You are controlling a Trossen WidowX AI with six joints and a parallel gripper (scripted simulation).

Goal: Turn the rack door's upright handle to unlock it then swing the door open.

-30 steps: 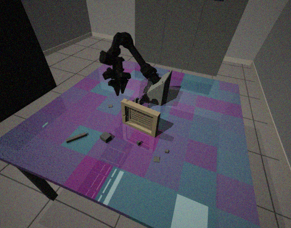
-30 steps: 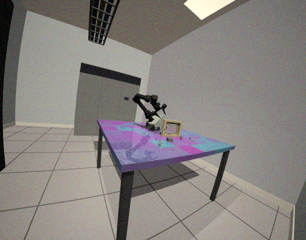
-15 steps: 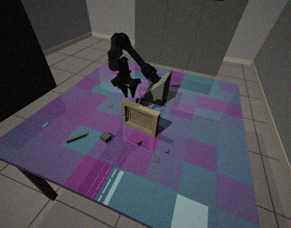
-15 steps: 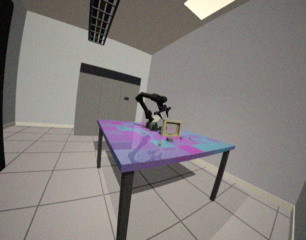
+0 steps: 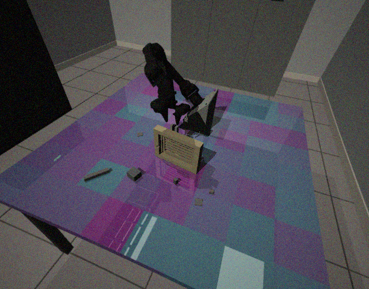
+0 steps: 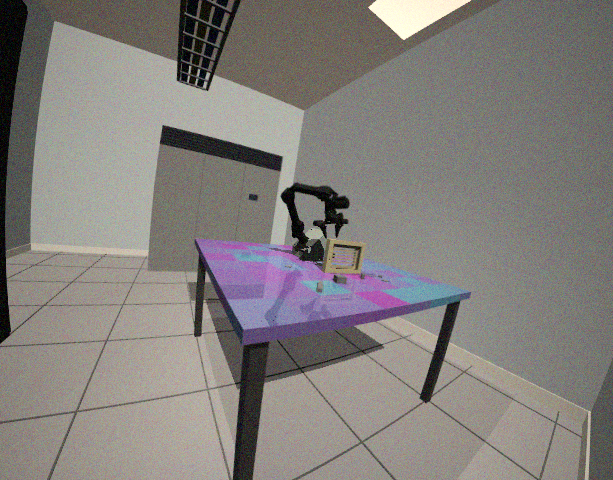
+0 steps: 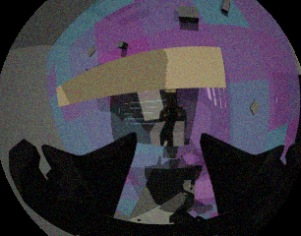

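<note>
- Top: my open gripper (image 5: 171,121) (image 6: 330,235) (image 7: 169,138) hangs near the cream rack frame (image 5: 179,135) (image 6: 347,242) (image 7: 190,66), upright on the worktop (image 5: 256,220) (image 6: 228,291) (image 7: 254,51).
- Exterior: I see slatted rows inside the frame.
- Wrist: my fingers stand apart, empty; I can't make out the handle.

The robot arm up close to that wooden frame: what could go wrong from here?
The open jaws point down near the frame's top edge; dropping carelessly, they might knock it. The small block beyond could then be pushed around.
</note>
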